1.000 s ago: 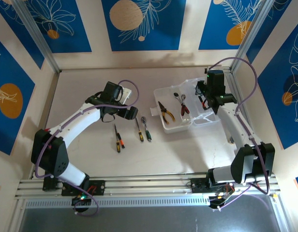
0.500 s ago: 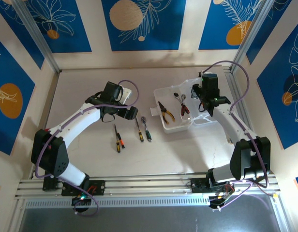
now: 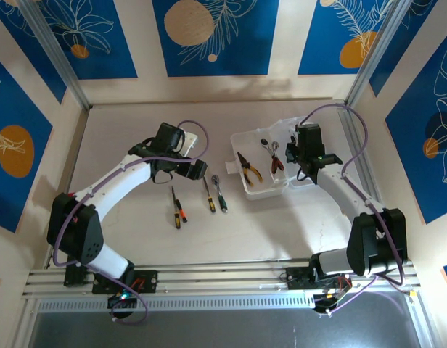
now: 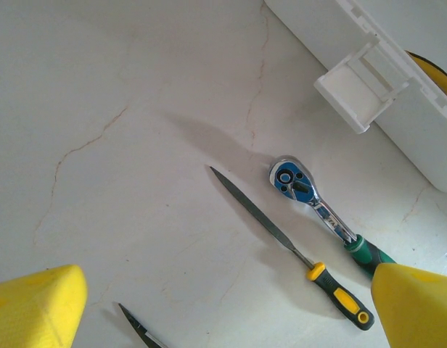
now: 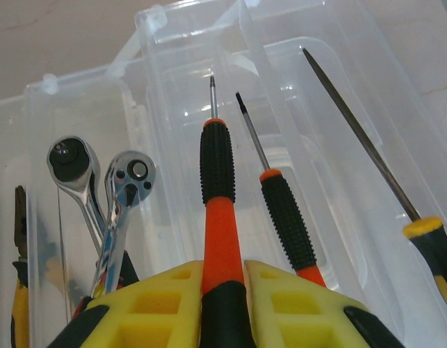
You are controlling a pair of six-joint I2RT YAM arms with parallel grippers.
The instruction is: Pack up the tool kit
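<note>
The clear plastic box (image 3: 263, 181) lies open at the right, its lid (image 3: 314, 174) beside it. Yellow-handled pliers (image 3: 249, 167) and two small metal ratchets (image 3: 274, 156) lie in it. My right gripper (image 3: 294, 156) hovers over the box. In the right wrist view that gripper (image 5: 223, 290) is shut on an orange-and-black screwdriver (image 5: 218, 181), above another orange-and-black one (image 5: 281, 203) and a thin yellow-collared tool (image 5: 376, 159). My left gripper (image 3: 198, 170) is open above the table. Below it lie a yellow-and-black file-like tool (image 4: 281, 235) and a green-handled ratchet (image 4: 310, 199).
A black-and-orange screwdriver (image 3: 178, 209) lies left of the yellow-and-black tool (image 3: 209, 196) and green-handled ratchet (image 3: 220, 194) mid-table. The box's white latch (image 4: 361, 83) juts toward them. Aluminium rails border the table's near edge and back corners.
My right arm has come down over the box, carrying the orange-and-black screwdriver. The left arm and the tools on the table have not moved.
</note>
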